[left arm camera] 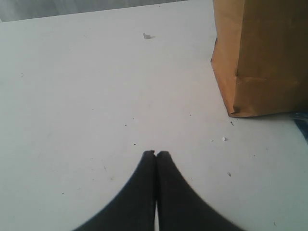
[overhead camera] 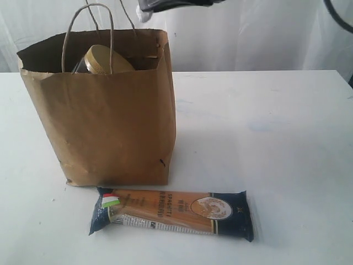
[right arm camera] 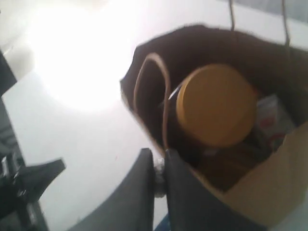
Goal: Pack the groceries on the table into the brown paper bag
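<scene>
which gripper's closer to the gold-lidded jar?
Right: the right gripper is above the bag, by the gold-lidded jar inside; the left gripper is over the table beside the bag.

Upright brown paper bag [overhead camera: 110, 132] holds a tilted gold-lidded nut jar [overhead camera: 102, 59]; spaghetti pack [overhead camera: 174, 212] lies beside it.

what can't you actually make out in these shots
- exterior view: anything under the gold-lidded nut jar, hidden by the brown paper bag
- right wrist view: a pale bit at the right gripper, too blurred to name
- left wrist view: white specks on the table, too small to identify
- exterior view: print on the spaghetti pack, too small
</scene>
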Available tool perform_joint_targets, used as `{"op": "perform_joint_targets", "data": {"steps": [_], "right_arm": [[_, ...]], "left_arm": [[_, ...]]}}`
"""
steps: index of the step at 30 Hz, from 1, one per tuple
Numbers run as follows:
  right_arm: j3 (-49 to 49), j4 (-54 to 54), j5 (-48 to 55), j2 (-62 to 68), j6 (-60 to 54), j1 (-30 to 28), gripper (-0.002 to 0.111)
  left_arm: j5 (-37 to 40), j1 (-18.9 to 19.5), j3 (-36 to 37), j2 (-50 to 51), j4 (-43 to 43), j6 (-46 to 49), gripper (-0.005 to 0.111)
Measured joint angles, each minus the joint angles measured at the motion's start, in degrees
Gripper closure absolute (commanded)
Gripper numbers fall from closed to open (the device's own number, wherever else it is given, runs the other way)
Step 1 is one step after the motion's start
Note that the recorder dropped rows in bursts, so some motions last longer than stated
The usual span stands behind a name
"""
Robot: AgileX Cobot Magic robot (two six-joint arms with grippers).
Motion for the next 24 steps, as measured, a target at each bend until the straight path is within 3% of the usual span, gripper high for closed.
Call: {"op": "perform_joint_targets", "data": {"steps": [3,6,11,18,24], "right_arm": [[0.0,0.0,-11.8,4.5,-0.6,0.2,0.108],[0.0,0.0,-15.3,7.1,-0.6,0.2,0.108],[0.0,0.0,-15.6,10.9,-0.6,0.2,0.106],[0.0,0.0,-13.1,13.7,-1.5,0.3,0.092],[0.0,0.0,-12.4,14.1,-3.2,0.5,0.090]], "left_arm": [[0.0,0.0,0.0,0.0,0.0,0.0,0.107],[0.0,0.0,0.0,0.0,0.0,0.0,0.107],[0.0,0.0,0.0,0.0,0.0,0.0,0.107],[0.0,0.0,0.0,0.0,0.0,0.0,0.107],[0.0,0.0,0.0,0.0,0.0,0.0,0.107]]}}
